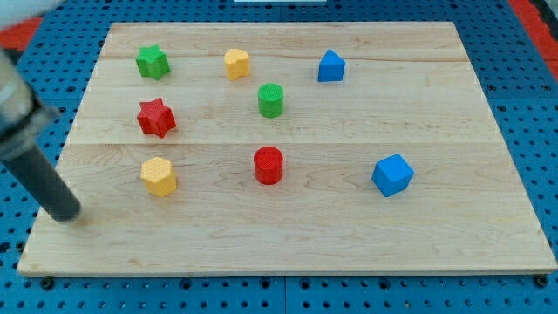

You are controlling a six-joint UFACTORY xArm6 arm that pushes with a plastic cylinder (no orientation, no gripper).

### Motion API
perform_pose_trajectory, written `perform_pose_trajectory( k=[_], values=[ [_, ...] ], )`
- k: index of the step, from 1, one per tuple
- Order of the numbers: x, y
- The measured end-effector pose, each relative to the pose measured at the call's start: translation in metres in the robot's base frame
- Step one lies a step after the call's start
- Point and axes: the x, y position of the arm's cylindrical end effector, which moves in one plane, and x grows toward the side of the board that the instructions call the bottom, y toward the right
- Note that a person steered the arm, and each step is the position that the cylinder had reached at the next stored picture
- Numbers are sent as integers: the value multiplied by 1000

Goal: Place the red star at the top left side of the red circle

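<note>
The red star [156,118] lies on the left part of the wooden board [288,235]. The red circle [268,165] stands near the board's middle, to the right of and below the star. My tip [66,214] moves near the board's left edge, below and to the left of the red star and left of the yellow hexagon [159,176]. It touches no block.
A green star [153,62] sits at the top left, a yellow heart-like block [236,63] right of it, a green cylinder [271,100] above the red circle, a blue triangular block [330,66] at the top, a blue cube [391,174] at the right.
</note>
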Motion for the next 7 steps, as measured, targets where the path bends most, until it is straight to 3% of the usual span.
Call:
perform_pose_trajectory(
  k=[1, 2, 3, 4, 5, 7],
  values=[
    [-92, 0],
    [-129, 61],
    [-129, 120],
    [-126, 130],
    [-149, 142],
    [-93, 142]
  ],
)
